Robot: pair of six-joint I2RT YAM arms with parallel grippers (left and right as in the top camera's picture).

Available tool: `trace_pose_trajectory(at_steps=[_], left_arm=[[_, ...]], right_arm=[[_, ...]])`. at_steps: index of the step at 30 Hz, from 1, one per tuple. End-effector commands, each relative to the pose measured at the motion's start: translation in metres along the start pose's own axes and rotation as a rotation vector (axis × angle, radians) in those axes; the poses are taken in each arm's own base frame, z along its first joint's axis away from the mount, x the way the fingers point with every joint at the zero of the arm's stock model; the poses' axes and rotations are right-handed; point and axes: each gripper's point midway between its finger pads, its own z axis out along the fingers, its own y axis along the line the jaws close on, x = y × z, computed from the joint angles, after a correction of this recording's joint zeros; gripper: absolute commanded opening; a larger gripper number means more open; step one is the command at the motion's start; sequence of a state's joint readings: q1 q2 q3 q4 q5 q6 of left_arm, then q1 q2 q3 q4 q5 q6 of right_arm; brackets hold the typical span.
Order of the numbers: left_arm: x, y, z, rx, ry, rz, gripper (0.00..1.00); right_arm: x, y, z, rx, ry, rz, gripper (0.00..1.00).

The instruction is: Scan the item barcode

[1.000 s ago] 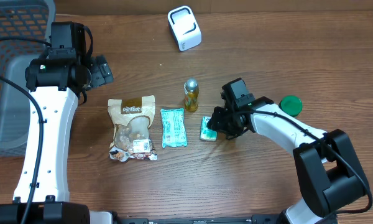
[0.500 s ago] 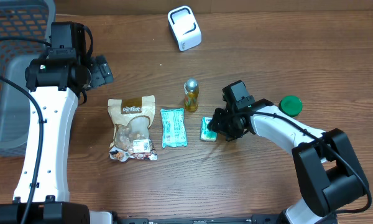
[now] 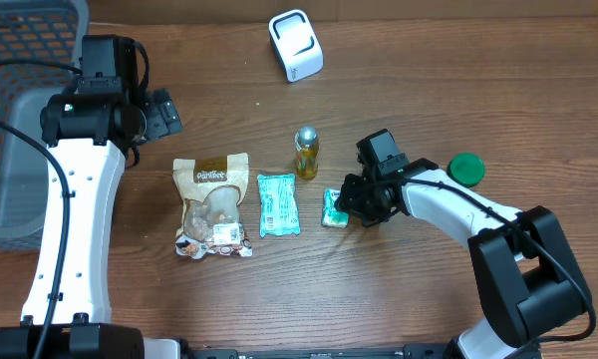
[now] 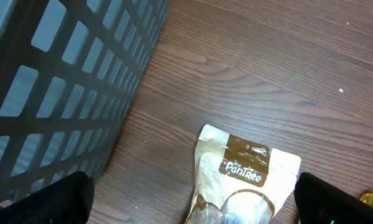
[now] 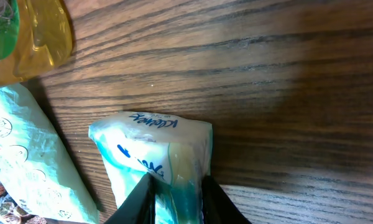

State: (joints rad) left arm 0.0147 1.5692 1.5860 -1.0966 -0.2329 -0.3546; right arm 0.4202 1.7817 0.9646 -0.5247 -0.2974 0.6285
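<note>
**Right fingers (image 5: 133, 208) closing on the tissue pack (image 5: 152, 146).** Over the last second the fingers have narrowed from a loose straddle to a pinch on one short end of the pack. The soft wrapper now bulges between them in the right wrist view, while the arm itself has scarcely shifted. The pack lies flat near the middle of the table (image 3: 379, 299) and has not left the wood. It sits at the right end of a row with the green sachet (image 3: 277, 203) and the snack pouch (image 3: 211, 204). The small bottle (image 3: 306, 152) stands just behind that row, and a green lid (image 3: 466, 168) lies toward the right edge.

The left fingers (image 4: 56, 199) are spread wide and hold nothing. They have not moved and hover over the top of the pouch, beside the mesh basket (image 4: 50, 93) at the left edge.

**Reading.** The grasp appears just made, so the pick is ending and the scan itself has not begun. The white device (image 3: 296, 45) near the far edge is probably the scanner. The pack would have to be lifted and carried there with its code face turned toward the device — which face carries the barcode cannot be told. Held by one end, so limp a wrapper may droop or slip.
</note>
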Motion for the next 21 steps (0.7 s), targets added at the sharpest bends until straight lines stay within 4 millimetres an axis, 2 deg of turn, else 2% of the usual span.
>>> trace_pose_trajectory(at_steps=[1,6,21], left_arm=[[-0.0022,0.0008,-0.0025,-0.005,-0.011,0.026,1.0],[-0.0022,0.0008,-0.0025,-0.005,-0.011,0.026,0.99],[-0.0022,0.0008,-0.0025,-0.005,-0.011,0.026,1.0]], right_arm=[[0.0006,-0.0181,0.009,0.074,-0.004,0.014,0.16],[0.0022,-0.0205,0.0124,0.081,0.007,0.018,0.04],[0.0034,-0.0172,0.0092,0.022,0.048,0.051,0.04]])
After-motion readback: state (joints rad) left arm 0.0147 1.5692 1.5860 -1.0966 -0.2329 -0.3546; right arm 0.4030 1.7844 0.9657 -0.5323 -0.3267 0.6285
